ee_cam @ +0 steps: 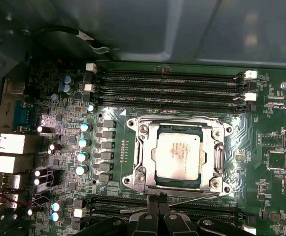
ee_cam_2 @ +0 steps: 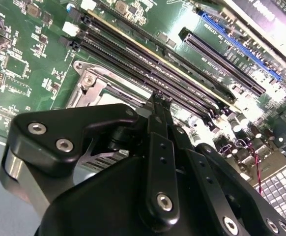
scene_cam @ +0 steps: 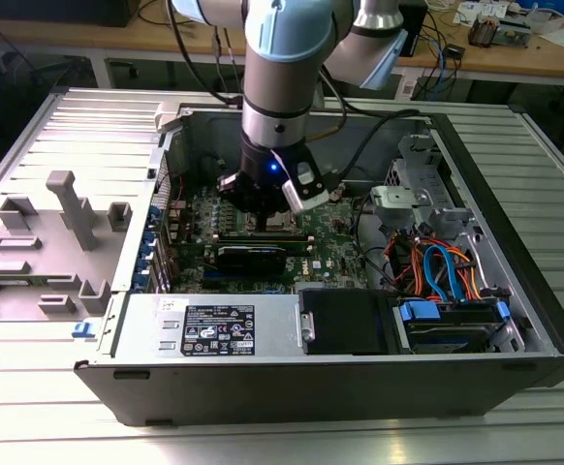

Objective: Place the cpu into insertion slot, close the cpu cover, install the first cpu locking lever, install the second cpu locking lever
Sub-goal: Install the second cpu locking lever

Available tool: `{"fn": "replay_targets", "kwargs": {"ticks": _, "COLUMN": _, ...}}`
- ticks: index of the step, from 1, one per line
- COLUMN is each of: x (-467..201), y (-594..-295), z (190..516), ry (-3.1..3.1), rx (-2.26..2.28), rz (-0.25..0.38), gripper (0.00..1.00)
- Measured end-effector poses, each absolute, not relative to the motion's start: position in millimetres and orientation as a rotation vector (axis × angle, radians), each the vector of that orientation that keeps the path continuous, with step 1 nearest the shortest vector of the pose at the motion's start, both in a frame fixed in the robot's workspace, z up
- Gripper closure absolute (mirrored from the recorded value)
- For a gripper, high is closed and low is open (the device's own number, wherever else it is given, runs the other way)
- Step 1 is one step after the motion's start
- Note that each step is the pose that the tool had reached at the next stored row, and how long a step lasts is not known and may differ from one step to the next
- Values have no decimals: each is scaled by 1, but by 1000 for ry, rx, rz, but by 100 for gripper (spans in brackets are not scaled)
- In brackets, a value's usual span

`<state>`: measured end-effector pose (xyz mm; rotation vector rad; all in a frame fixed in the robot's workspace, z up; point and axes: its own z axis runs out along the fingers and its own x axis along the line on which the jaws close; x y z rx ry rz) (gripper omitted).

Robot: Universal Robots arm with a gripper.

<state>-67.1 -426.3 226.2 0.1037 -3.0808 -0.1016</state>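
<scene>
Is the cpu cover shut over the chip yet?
Shut: in the first wrist view the cpu cover lies flat around the cpu, which shows through its window.

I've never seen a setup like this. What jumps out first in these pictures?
A big grey robot arm reaches straight down into an open computer case lying on its side. Its black gripper hangs just above the green circuit board, at the edge of the square chip socket. In the first wrist view, the cpu sits in that socket with the silvery cpu cover framing it.
</scene>
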Motion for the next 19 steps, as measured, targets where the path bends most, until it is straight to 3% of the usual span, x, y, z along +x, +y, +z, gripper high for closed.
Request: {"fn": "replay_targets", "kwargs": {"ticks": 19, "x": -72, "y": -432, "z": 226, "ry": -3081, "rx": 105, "rz": -128, "gripper": 89}}
